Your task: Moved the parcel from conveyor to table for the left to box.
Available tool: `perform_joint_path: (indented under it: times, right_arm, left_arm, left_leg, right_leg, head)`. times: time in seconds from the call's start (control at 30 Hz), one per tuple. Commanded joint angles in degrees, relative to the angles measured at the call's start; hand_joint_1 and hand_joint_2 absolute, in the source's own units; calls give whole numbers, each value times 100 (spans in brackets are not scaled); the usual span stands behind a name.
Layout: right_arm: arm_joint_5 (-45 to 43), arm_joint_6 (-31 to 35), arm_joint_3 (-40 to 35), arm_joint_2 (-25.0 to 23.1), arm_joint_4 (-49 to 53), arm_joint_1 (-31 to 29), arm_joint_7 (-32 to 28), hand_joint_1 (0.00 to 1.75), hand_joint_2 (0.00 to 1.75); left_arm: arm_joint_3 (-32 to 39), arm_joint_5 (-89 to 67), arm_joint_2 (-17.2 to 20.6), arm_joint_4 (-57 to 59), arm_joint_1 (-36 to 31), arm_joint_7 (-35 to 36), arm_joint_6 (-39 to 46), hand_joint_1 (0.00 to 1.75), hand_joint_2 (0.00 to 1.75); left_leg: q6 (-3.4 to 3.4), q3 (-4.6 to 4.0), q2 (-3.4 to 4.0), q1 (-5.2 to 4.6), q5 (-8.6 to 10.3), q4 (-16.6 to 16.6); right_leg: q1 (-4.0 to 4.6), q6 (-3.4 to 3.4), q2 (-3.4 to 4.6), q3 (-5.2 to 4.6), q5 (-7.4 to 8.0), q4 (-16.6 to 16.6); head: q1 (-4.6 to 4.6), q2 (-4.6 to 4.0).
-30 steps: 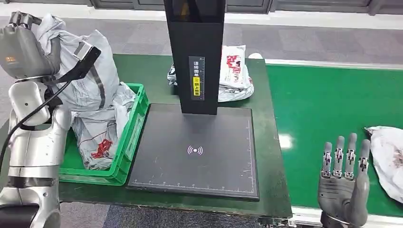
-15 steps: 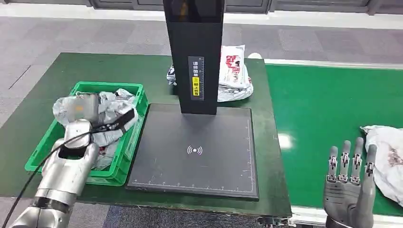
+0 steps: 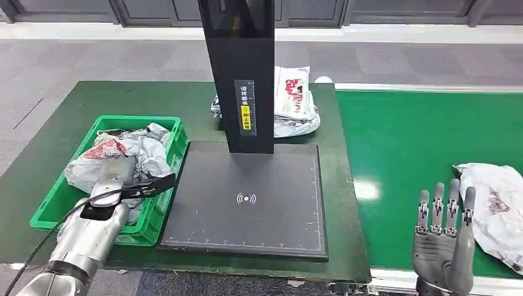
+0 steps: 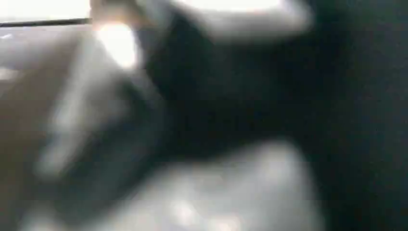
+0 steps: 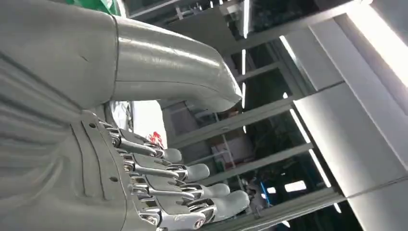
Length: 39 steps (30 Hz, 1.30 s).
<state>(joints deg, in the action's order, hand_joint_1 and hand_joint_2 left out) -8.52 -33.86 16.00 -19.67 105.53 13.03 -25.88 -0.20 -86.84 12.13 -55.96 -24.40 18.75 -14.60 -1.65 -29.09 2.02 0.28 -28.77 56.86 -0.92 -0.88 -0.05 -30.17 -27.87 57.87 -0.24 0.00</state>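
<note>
The right hand (image 3: 445,243) stands upright over the green conveyor (image 3: 401,154), fingers (image 3: 453,203) spread and empty, just beside the parcel (image 3: 496,206). The left hand's grasp is hidden in the crate (image 3: 161,213).

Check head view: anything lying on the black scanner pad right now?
No. The scanner pad is bare; parcels sit in the green crate, behind the black post and on the conveyor.
</note>
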Motion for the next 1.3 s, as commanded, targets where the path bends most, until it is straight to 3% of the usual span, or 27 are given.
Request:
perform_joint_path:
  times: [0.03,0.07,0.1,0.17,0.23,0.4,0.43,0.53,0.57,0.6,0.63,0.67,0.8,0.83,0.87,0.9,0.93,1.03,1.3]
  right_arm:
    - [6,10,247,73,-435,-175,-9,0,175]
    - [6,10,247,73,-435,-175,-9,0,175]
    - [6,10,247,73,-435,-175,-9,0,175]
    - [6,10,247,73,-435,-175,-9,0,175]
    - [6,10,247,73,-435,-175,-9,0,175]
    - [2,23,226,83,-440,-179,-2,0,175]
    - [0,47,205,85,-449,-183,12,0,175]
    - [4,99,186,72,-450,-177,25,0,175]
    - [3,117,194,61,-434,-166,23,0,175]
    - [2,118,204,55,-410,-153,26,0,175]
    - [1,123,221,44,-379,-138,29,0,175]
    - [0,116,234,36,-349,-125,37,0,175]
    - [-23,52,398,-11,-265,-37,35,0,175]
    - [-30,96,458,-33,-226,4,1,0,175]
    - [-49,79,482,-33,-171,58,-10,0,175]
    - [-94,123,487,-33,-133,98,-15,0,175]
    - [-113,155,454,-33,-93,131,-8,0,175]
    - [-141,259,388,-33,-67,135,17,0,175]
    - [-284,446,389,-33,47,285,-26,0,175]
  left_arm:
    - [213,-316,138,822,553,72,-187,0,175]
    - [213,-316,138,822,553,72,-187,0,175]
    - [213,-316,138,822,553,72,-187,0,175]
    - [213,-316,138,822,553,72,-187,0,175]
    - [213,-316,138,822,553,72,-187,0,175]
    - [297,-316,142,869,527,241,-192,0,175]
    - [271,-316,182,973,463,504,-114,0,0]
    - [432,-316,140,1141,283,633,134,0,0]
    - [555,-316,72,1117,237,648,283,0,0]
    - [583,-316,22,1050,181,749,419,0,0]
    - [603,-316,-44,902,159,854,597,0,0]
    - [674,-316,-132,739,149,829,620,0,0]
    - [945,-316,-703,-466,299,110,1080,0,0]
    - [1086,87,-991,-1052,433,-367,2132,0,0]
    - [1016,113,-1127,-1593,557,-361,2114,0,0]
    - [926,265,-1275,-2418,772,-400,2998,0,0]
    - [838,257,-1346,-2943,963,-357,3098,0,0]
    - [783,278,-1362,-3840,1246,-267,3331,0,0]
    - [703,796,-1511,-4036,1235,-698,3808,0,0]
  left_leg:
    - [4,-114,8,10,51,16]
    - [22,-87,8,17,68,-5]
    - [19,-127,6,19,89,-16]
    - [21,-119,9,21,97,-46]
    - [23,-59,3,21,84,-54]
    - [8,-43,6,23,101,-85]
    - [6,-33,4,22,96,-86]
    - [-6,-51,10,26,110,-101]
    - [-21,-10,3,26,86,-92]
    - [-21,-44,6,30,102,-94]
    - [-21,-10,-3,31,80,-84]
    - [-19,-55,-1,34,101,-88]
    - [-21,-26,-34,37,92,-84]
    - [-24,-55,-37,41,106,-89]
    - [-44,-28,-40,41,105,-85]
    - [-63,-53,-64,45,129,-84]
    - [-104,-12,-64,41,140,-85]
    - [-116,-46,-100,44,153,-60]
    - [-80,-116,-101,32,128,-16]
  right_leg:
    - [15,-20,23,-127,50,26]
    - [21,-31,22,-106,49,11]
    - [25,-39,26,-154,70,7]
    - [29,-52,34,-157,76,-7]
    - [29,-59,23,-99,45,1]
    - [33,-80,30,-97,43,-6]
    - [32,-85,27,-87,34,-3]
    - [36,-92,38,-111,49,-11]
    - [35,-101,26,-72,23,3]
    - [39,-103,35,-107,42,-2]
    - [37,-110,19,-71,15,13]
    - [40,-113,25,-117,37,8]
    - [46,-116,-12,-81,12,9]
    - [50,-114,-14,-106,26,-3]
    - [50,-114,-19,-80,11,1]
    - [55,-107,-40,-95,18,-10]
    - [50,-109,-38,-84,6,-3]
    - [55,-87,-60,-124,20,-6]
    - [47,-70,-66,-160,32,-8]
  head:
    - [-2,0]
    - [-2,0]
    - [-2,0]
    - [-2,0]
    - [-2,0]
    - [-2,0]
    - [-2,0]
    - [-2,0]
    - [-2,0]
    - [-2,0]
    - [-2,0]
    - [-2,0]
    - [-4,0]
    - [-2,0]
    - [-4,0]
    - [-4,0]
    - [-4,0]
    - [-4,0]
    - [0,0]
